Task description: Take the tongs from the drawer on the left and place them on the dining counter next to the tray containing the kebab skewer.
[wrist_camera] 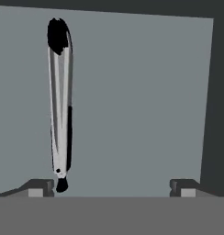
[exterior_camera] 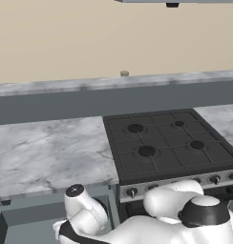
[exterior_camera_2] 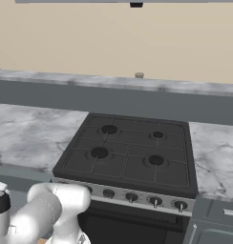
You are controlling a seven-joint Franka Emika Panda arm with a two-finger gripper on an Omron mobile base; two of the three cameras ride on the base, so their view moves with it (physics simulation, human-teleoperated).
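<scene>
The tongs [wrist_camera: 60, 105] lie flat on the plain grey floor of the open drawer [wrist_camera: 146, 105]. They are slim and silvery, with a dark tip at the far end. My gripper [wrist_camera: 113, 189] hangs open well above the floor, and its left fingertip [wrist_camera: 40, 188] only lines up in view with the near end of the tongs. Nothing is between the fingers. In the left base view the arm bends down over the open drawer [exterior_camera: 23, 212] at the lower left, and the hand itself is hidden. The dining counter, the tray and the kebab skewer are out of view.
A black stove [exterior_camera: 168, 143] [exterior_camera_2: 130, 152] stands right of the drawer, with marbled counter [exterior_camera: 47, 152] on both sides. Behind runs a raised dark ledge [exterior_camera: 113, 97] carrying a small beige object [exterior_camera: 124, 73]. The drawer's dark side wall [wrist_camera: 219, 92] is close on the right.
</scene>
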